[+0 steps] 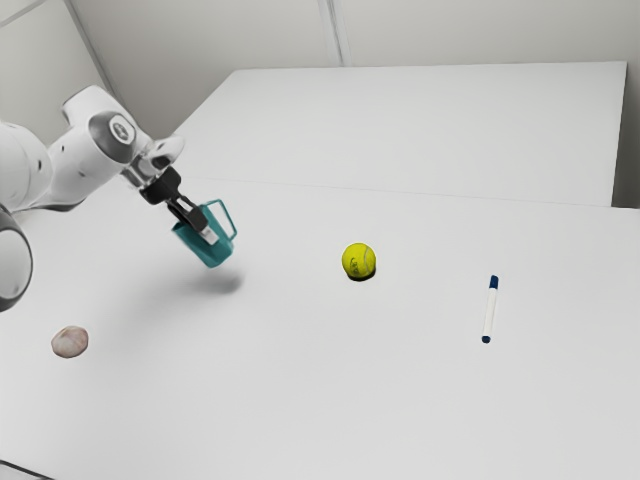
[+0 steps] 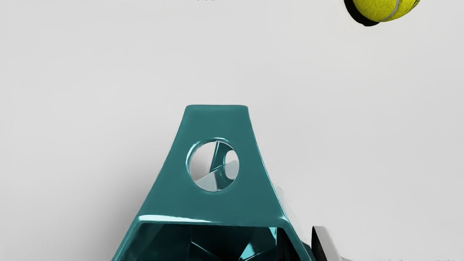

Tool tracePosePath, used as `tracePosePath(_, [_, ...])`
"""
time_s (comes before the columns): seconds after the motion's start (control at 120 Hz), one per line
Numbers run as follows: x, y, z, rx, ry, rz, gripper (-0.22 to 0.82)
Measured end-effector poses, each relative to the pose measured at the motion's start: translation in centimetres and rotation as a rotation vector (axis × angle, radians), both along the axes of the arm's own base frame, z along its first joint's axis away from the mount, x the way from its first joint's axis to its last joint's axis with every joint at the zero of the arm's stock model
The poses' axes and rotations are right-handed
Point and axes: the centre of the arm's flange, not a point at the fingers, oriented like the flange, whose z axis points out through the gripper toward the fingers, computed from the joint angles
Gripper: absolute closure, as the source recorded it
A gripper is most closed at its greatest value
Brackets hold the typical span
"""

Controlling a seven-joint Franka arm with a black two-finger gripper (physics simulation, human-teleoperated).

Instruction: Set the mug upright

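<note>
One gripper (image 1: 207,234), yours, grasping one teal mug (image 1: 216,252), tilted, held above your white table (image 1: 300,400). Outward: one tennis ball (image 1: 358,260), yellow; one pale lump (image 1: 70,342), toward the exterior view's left; one marker (image 1: 490,310), blue-ended, toward the exterior view's right.

The glossy teal mug (image 1: 214,256) hangs left of centre in the exterior view, held by the tool (image 1: 204,231) above the worktop (image 1: 300,400), with its shadow just below. It is tilted, its base toward the frame's lower right and its handle (image 1: 229,217) toward the upper right. In the wrist view, its angular mouth (image 2: 174,219) lies at the bottom edge, and a round hole pierces the flat, tapering handle.
</note>
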Motion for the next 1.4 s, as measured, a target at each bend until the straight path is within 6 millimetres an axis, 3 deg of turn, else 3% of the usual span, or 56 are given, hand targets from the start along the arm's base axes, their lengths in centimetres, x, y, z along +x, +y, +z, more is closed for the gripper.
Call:
tracePosePath(0.242, [-1.4,-4.2,0.9,0.174,-0.032,-0.081,0.77])
tracePosePath(0.658, [-2.8,-10.2,-0.8,0.343,-0.040,-0.128,0.77])
tracePosePath(1.4, [-3.2,-11.5,-5.5,0.394,-0.044,0.010,0.77])
